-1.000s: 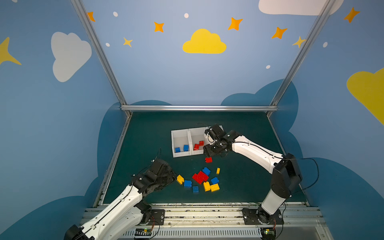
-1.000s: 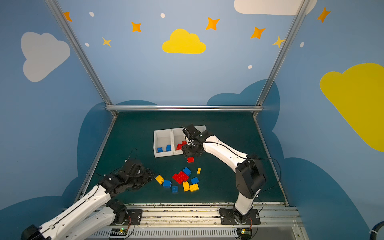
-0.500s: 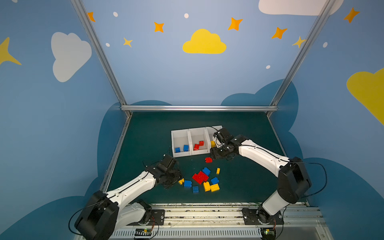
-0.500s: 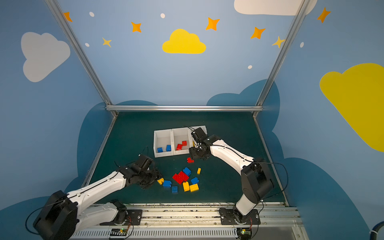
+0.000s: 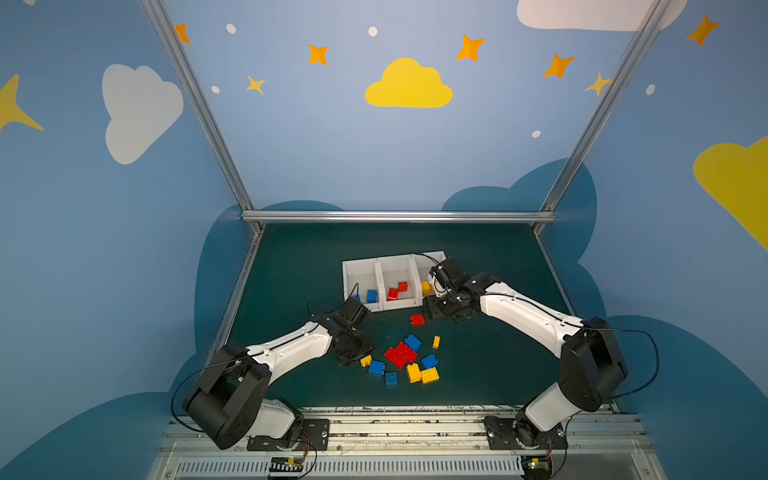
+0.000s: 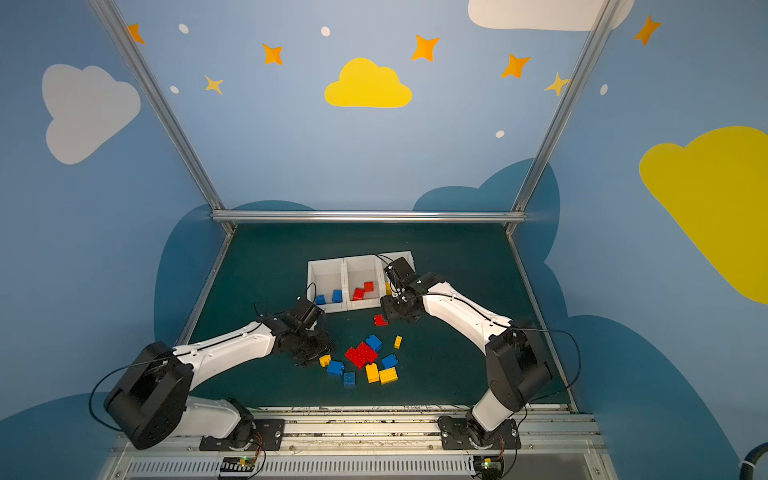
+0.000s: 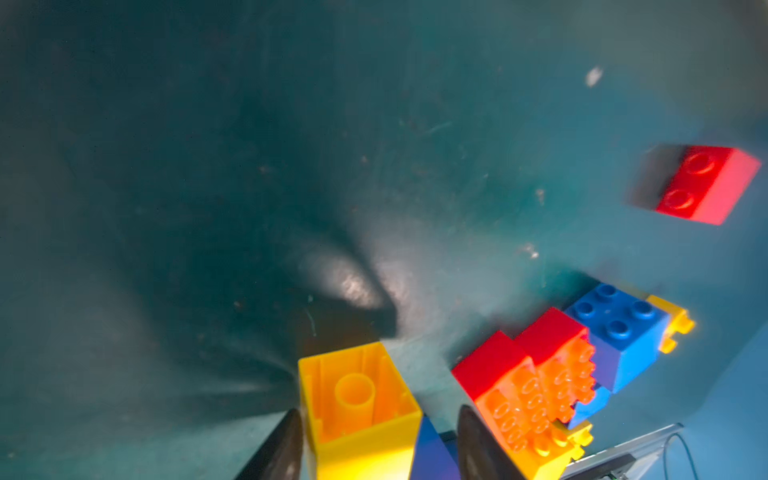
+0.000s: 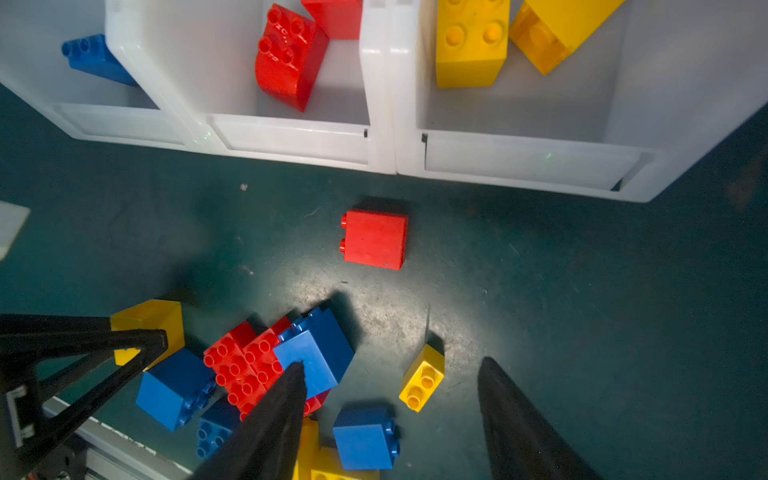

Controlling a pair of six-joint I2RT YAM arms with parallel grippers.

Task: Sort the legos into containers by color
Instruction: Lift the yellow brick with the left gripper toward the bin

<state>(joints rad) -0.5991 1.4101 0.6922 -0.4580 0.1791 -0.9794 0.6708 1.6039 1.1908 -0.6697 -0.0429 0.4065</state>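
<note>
One yellow brick (image 7: 357,399) sits between the unclamped jaws of the left gripper (image 7: 378,411); the right gripper (image 8: 391,362) gapes empty, a red brick (image 8: 374,240) ahead of its tips, the white containers (image 8: 291,141) just beyond that.

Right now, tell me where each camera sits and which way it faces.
Top views: high above the arm bases, looking down and forward over the table, bins and loose bricks; left arm and right arm show whole.
Left wrist: on the left arm, low over the table, facing a yellow brick between the fingers of the left gripper.
Right wrist: on the right arm, facing down at the bins and a lone red brick; the right gripper shows, fingers open.
Shared: both wrist views show the lone red brick.
</note>
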